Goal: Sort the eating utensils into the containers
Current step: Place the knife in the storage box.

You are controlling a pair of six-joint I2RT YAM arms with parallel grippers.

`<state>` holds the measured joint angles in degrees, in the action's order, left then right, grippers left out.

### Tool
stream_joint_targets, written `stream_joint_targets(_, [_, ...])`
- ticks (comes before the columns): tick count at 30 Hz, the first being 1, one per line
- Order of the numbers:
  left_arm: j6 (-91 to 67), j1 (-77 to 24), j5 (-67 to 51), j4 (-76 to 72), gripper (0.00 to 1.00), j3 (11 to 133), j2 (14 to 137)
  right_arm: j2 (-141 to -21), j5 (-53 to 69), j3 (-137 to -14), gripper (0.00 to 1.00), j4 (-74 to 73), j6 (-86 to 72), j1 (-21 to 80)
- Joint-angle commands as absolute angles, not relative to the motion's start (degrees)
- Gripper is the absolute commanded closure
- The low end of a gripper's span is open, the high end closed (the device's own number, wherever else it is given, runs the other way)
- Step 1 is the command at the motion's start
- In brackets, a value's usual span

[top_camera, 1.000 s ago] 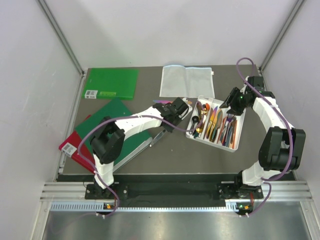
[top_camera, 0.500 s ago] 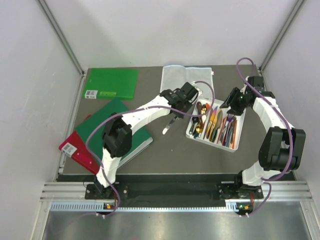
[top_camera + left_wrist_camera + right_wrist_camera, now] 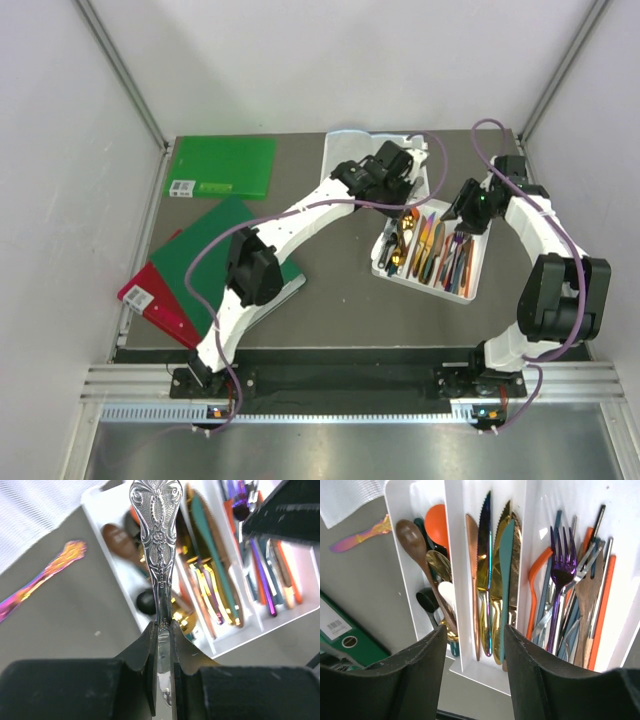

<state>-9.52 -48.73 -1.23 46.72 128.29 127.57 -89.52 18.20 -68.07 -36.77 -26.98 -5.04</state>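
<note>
My left gripper (image 3: 162, 630) is shut on a silver utensil with an ornate handle (image 3: 157, 540). It hangs over the left end of the white compartment tray (image 3: 125, 580), near the tray's far left corner in the top view (image 3: 395, 178). The tray (image 3: 455, 580) holds spoons (image 3: 420, 550) on the left, knives (image 3: 495, 580) in the middle, and a purple fork (image 3: 562, 575) with chopsticks on the right. An iridescent utensil (image 3: 40, 582) lies on the table left of the tray. My right gripper (image 3: 475, 635) hovers open above the tray (image 3: 483, 262), holding nothing.
A white mesh pouch (image 3: 350, 160) lies behind the tray, partly under my left arm. Green books (image 3: 222, 167) (image 3: 215, 250) and a red one (image 3: 150, 298) cover the table's left side. White walls close in on both sides.
My left arm has swung from the table's middle up and right to the tray's far left corner, carrying the silver utensil. The right arm has not moved.
</note>
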Motion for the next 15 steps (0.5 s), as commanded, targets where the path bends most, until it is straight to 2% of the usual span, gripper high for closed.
stream_joint_targets(1, [-13.18,-48.52,-8.52,42.02,1.00,132.54,132.53,-85.79,16.18,-66.54,0.51,-37.79,-25.66,-5.27])
stream_joint_targets(5, [-16.51,-48.60,-14.40,38.77,1.00,131.66,135.43,-82.89,15.03,-64.34,0.51,-38.41,-26.01,-5.54])
stream_joint_targets(15, [-20.39,-48.51,-15.73,35.16,1.00,134.47,140.18,-76.03,14.59,-56.61,0.51,-40.78,-27.51,-5.54])
